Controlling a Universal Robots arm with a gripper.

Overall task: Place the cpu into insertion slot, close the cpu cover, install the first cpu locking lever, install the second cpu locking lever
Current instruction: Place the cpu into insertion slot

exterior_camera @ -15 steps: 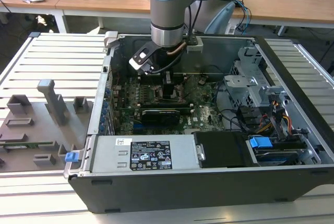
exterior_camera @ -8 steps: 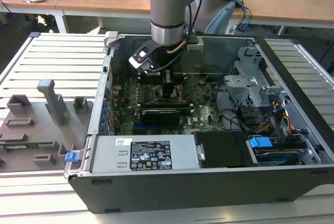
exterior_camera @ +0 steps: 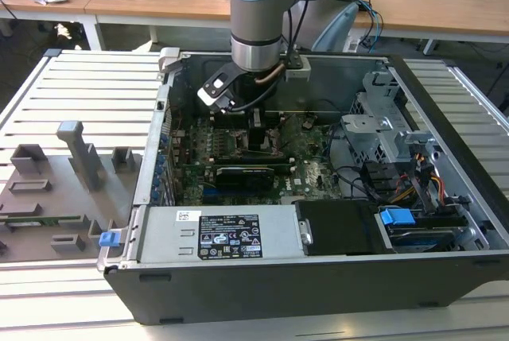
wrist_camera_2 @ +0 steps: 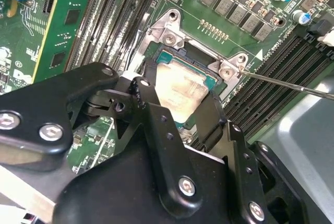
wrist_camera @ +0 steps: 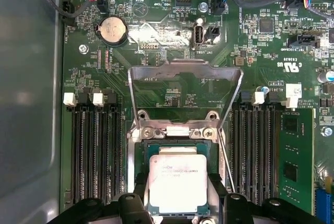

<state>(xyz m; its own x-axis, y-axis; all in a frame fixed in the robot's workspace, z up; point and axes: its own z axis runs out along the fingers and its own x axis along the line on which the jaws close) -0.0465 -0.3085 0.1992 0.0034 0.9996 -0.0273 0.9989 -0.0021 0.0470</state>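
Printed sticker (exterior_camera: 231, 238) on power supply (exterior_camera: 159, 234), fine white lettering on motherboard (wrist_camera: 261, 51) (too small to trust); faint print on cpu (wrist_camera: 175, 182)

The arm (exterior_camera: 256, 23) hangs inside the open computer case (exterior_camera: 318, 277), gripper (exterior_camera: 258, 128) low over the motherboard (exterior_camera: 318, 170).

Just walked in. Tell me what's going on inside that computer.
A robot arm reaches down into an open computer case, over the motherboard. Its tool sits right at the cpu, which lies in or just above the insertion slot; whether it is fully seated is unclear. The cpu cover stands flipped open at the slot's edge, so nothing is closed or latched yet.
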